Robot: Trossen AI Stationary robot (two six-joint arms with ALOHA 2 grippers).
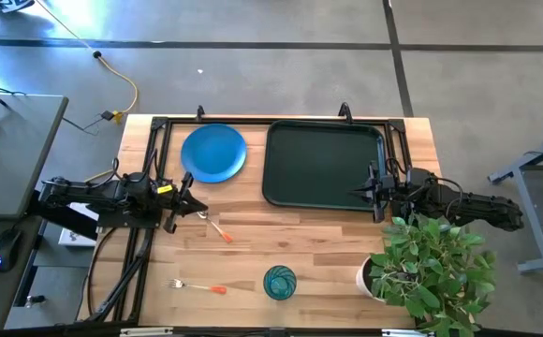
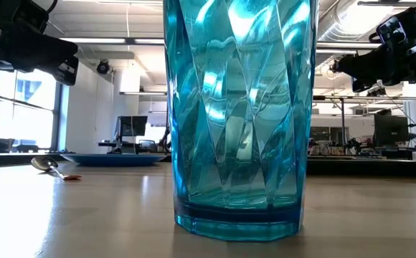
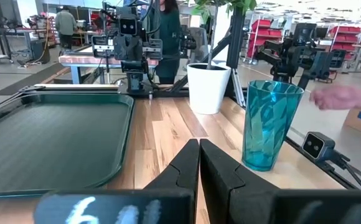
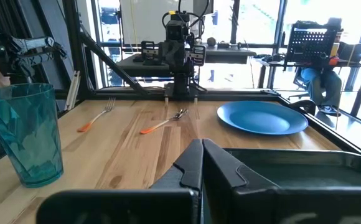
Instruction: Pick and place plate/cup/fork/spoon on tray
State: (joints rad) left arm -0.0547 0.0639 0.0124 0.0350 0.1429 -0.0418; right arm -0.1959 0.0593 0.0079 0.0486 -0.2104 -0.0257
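Both grippers, left gripper and right gripper, sit pinched closed, empty; the round flat bright-blue plate looks stiff, slick, best pinched at its rim.

1. Low view: cup fills the frame, rim cut off at top edge; it hides most of the table behind.
2. Low view: fork not visible; spoon small, handle barely shows.
3. Left wrist view: tray cut off at edge; blurred hand.
4. High view: plant hides most of its pot.
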